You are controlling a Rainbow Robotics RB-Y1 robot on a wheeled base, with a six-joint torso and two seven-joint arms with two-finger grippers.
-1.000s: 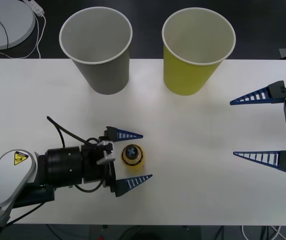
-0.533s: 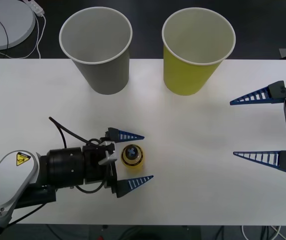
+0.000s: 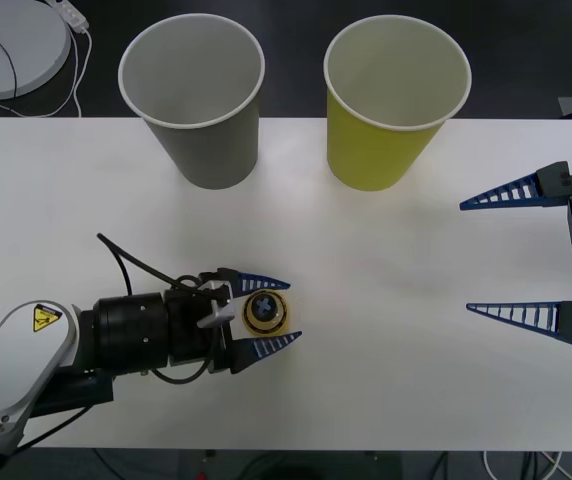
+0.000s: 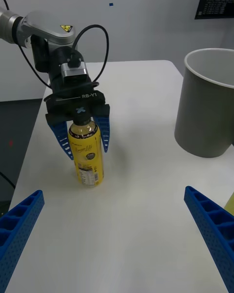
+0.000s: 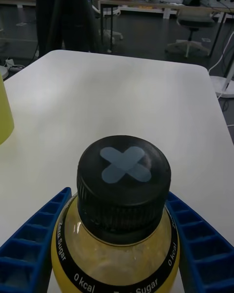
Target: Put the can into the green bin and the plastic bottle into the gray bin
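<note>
Left hand (image 3: 266,313) grips upright plastic bottle (image 3: 264,312).

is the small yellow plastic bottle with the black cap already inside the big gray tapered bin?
No. The small yellow plastic bottle stands upright on the white table between the left gripper fingers, well short of the gray bin.

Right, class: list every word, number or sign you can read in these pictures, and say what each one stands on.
"0 kcal" and "Zero Sugar": dark neck band of the plastic bottle.
"RB-Y1": black body of the left gripper.
Pale X: bottle's black cap.
Yellow warning triangle: left arm.
Bottle's printed label: too small to read.
</note>
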